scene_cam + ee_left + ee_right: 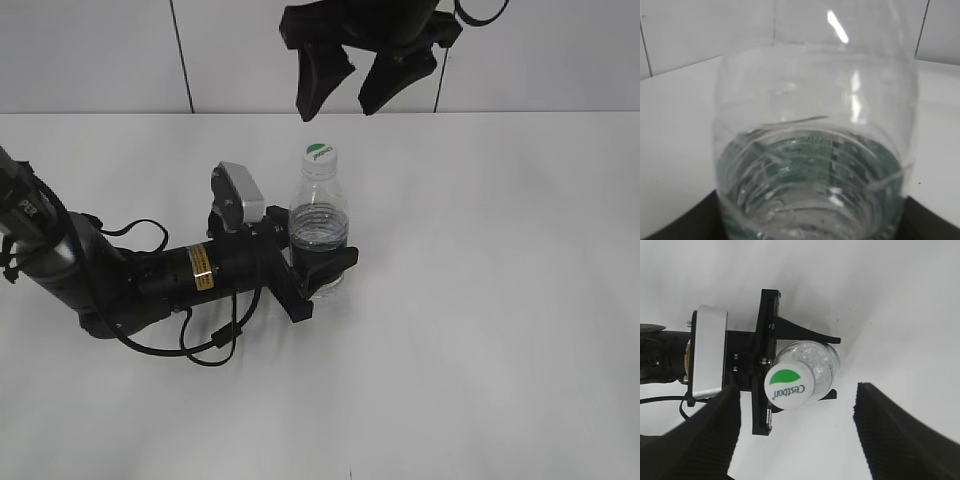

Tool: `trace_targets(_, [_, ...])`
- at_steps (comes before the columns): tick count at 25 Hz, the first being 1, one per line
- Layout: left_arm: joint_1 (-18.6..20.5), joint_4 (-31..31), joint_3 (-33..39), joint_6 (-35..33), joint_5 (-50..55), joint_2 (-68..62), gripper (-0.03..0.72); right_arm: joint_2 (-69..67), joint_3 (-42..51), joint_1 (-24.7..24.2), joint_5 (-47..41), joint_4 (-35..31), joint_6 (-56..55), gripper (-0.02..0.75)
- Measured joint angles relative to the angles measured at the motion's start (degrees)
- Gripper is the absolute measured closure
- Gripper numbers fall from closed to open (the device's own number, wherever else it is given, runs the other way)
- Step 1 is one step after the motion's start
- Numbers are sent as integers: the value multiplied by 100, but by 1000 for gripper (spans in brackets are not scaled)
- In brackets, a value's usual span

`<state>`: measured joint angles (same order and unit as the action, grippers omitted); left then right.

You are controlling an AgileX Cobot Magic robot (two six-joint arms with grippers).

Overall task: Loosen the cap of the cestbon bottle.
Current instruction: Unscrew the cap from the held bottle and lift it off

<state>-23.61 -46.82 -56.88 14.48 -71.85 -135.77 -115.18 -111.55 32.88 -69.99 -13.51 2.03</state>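
Observation:
The cestbon bottle (320, 225) stands upright on the white table, clear, with water in its lower part. Its white cap (320, 154) with a green leaf mark sits on the neck. My left gripper (318, 270) is shut on the bottle's lower body from the left; the bottle fills the left wrist view (815, 165). My right gripper (343, 85) hangs open above and behind the bottle, apart from the cap. From above, the cap (789, 385) lies between the open fingers (797, 435), nearer the left one. The bottle's body (815, 360) shows below the cap.
The white table (500, 300) spreads around the bottle. A tiled wall (100, 50) stands behind it. The left arm (120, 275) with its cables lies along the table at the left. The left wrist camera housing (707, 352) shows beside the bottle.

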Motion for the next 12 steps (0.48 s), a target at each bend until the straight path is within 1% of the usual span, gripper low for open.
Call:
trace_targets(5, [0,6,0,0,0,0,283,-243,0,294,0,180,-54,199])
trace_targets(12, [0,11,0,0,0,0,283,-344,4,313,0,322,-71,199])
